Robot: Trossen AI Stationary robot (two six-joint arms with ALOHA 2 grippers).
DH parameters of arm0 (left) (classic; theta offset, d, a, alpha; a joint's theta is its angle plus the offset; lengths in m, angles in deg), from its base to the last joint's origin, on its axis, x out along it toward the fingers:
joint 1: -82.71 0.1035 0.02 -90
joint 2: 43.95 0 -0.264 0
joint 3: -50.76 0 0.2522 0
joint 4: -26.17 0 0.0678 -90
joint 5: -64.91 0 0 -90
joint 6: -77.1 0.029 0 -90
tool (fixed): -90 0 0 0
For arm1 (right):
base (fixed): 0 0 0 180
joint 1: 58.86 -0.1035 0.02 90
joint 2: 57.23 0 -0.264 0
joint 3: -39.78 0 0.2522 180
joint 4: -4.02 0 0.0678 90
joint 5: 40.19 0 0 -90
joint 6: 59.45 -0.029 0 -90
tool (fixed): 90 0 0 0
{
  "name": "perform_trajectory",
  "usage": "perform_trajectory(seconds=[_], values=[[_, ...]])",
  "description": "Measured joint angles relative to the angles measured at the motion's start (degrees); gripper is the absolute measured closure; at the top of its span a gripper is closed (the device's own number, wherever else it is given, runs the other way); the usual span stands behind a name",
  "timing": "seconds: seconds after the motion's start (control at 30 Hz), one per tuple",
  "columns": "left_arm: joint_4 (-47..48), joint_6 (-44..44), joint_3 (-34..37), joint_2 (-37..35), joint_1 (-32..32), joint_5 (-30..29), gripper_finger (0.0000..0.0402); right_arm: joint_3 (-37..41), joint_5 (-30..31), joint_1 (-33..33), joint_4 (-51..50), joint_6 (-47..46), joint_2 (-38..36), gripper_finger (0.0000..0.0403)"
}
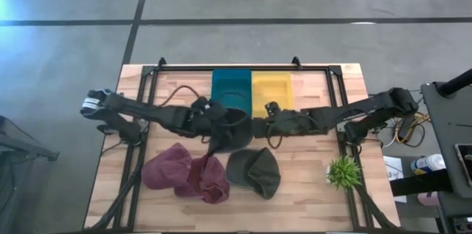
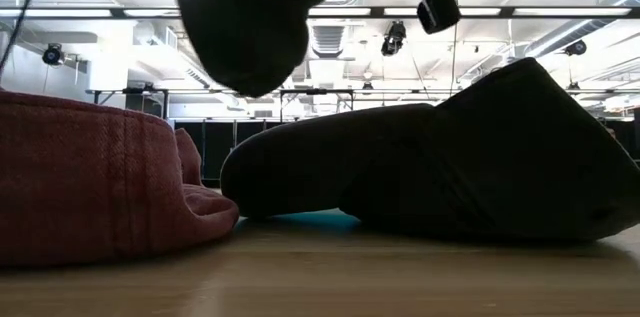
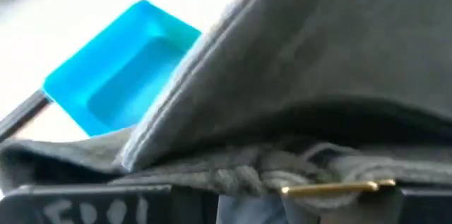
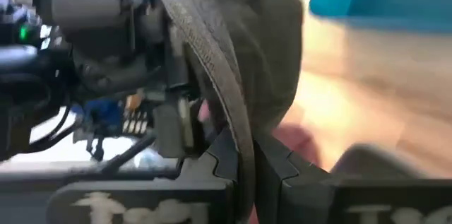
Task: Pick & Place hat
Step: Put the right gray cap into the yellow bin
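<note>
A dark grey cap [image 1: 234, 135] hangs lifted between my two grippers above the table's middle, just in front of a teal bin [image 1: 231, 90] and a yellow bin [image 1: 271, 90]. My left gripper [image 1: 219, 119] reaches it from the table's left, my right gripper [image 1: 258, 126] from the right; both are shut on it. In the low view the cap [image 2: 250, 22] floats clear of the wood. Another dark green cap [image 1: 255, 172] and two maroon caps [image 1: 184, 175] lie on their undersides on the table nearer the front edge. My left gripper holds the grey cap at its back, by the cloth strap with the brass buckle [image 3: 339, 185], coming at a downward slant from the table's left; the fingers themselves barely show. The cap is lifted clear, its crown [image 3: 332, 54] spread ahead of the gripper. My right gripper pinches the cap's stitched brim edge [image 4: 236, 136] between its two fingers [image 4: 286, 171], coming level from the table's right. The brim stands on edge in the gap and the cap is clear of the table.
A small green plant [image 1: 344, 171] stands near the table's front right. A black frame rail [image 1: 243, 66] runs along the far edge and down both sides. Bare wood [image 1: 310, 160] lies between the green cap and the plant.
</note>
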Motion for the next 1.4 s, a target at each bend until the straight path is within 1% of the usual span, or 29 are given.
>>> perform_trajectory(seconds=[0.1,0.17,0.3,0.37,0.47,0.57,0.73,0.83,0.9,1.0,1.07,1.17,1.3,1.4], values=[[-2.5,1.9,-1.2,1.3,-0.8,2.6,0.0283,0.1,-2.7,0.2,5.0,1.0,2.4,0.0390],[-3.2,3.3,-1.4,2.0,-1.0,3.3,0.0283,0.2,-2.9,0.1,6.8,2.2,3.3,0.0390],[1.4,-1.0,-1.5,1.0,-1.2,4.0,0.0283,0.1,-2.4,-0.3,4.4,2.4,2.9,0.0390],[4.1,-1.4,-1.5,-1.1,-1.8,4.3,0.0283,1.0,-2.1,-0.5,3.7,2.8,1.8,0.0390],[4.2,-1.1,-1.9,-4.7,-2.5,4.9,0.0283,1.4,-2.0,-0.6,5.0,3.7,1.5,0.0390],[7.3,-1.5,-2.0,-8.2,-2.4,5.2,0.0283,1.5,-0.5,-0.6,4.8,5.4,1.5,0.0390],[13.9,-7.1,-1.5,-15.1,-3.0,4.7,0.0283,1.6,2.9,-0.6,5.0,7.0,1.3,0.0390],[18.0,-9.3,0.3,-17.2,-3.3,4.7,0.0283,1.7,3.2,-0.6,5.5,8.2,1.0,0.0390],[18.6,-12.0,2.0,-18.0,-3.5,6.3,0.0283,1.7,3.4,-0.5,5.6,8.5,0.9,0.0390],[15.8,-13.3,4.5,-17.8,-3.7,10.5,0.0283,1.7,3.2,-0.2,6.5,8.7,0.9,0.0390],[12.7,-13.3,6.9,-16.4,-3.8,12.5,0.0283,1.7,2.2,0.1,8.3,8.8,1.0,0.0390],[3.7,-13.0,9.5,-14.0,-3.8,14.8,0.0283,1.7,1.9,0.4,9.9,9.1,1.0,0.0390],[-7.4,-9.8,10.4,-10.3,-3.8,14.7,0.0283,1.7,0.4,0.5,9.6,9.0,1.0,0.0390],[-10.1,-7.4,9.2,-8.1,-3.3,13.7,0.0283,1.9,-0.1,0.5,9.2,8.8,1.0,0.0390]])
